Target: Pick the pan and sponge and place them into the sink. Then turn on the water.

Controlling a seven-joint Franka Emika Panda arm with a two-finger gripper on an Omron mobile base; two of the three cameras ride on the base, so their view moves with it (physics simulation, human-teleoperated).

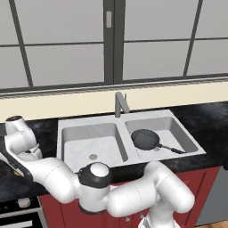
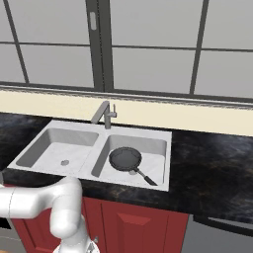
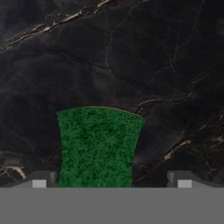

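1. Far left, hand view: sponge (image 3: 98, 146) flat on black marbled tabletop (image 3: 144, 57), green scrub face up, yellow body hidden beneath. Lies between the two finger tips (image 3: 39, 180), nearer the left one.
2. Gripper (image 3: 111, 181): jaws spread wide, holding nothing; tips straddle sponge w/ clearance each side, esp. right.
3. Centre-left, base views: sink (image 1: 67, 122) w/ left bowl bare, drain visible; faucet (image 1: 119, 104) at rear between bowls, no stream visible, so water judged off.
4. Right bowl: pan (image 1: 145, 139) already inside, handle toward front-right corner.
5. Handling (judged): sponge light, soft, compressible; scrub face rough, unlikely to slip. Best taken across the two long sides near mid-length; moderate squeeze adequate, some deformation expected.
6. Remaining (judged): grasp sponge, carry right to sink, then faucet.
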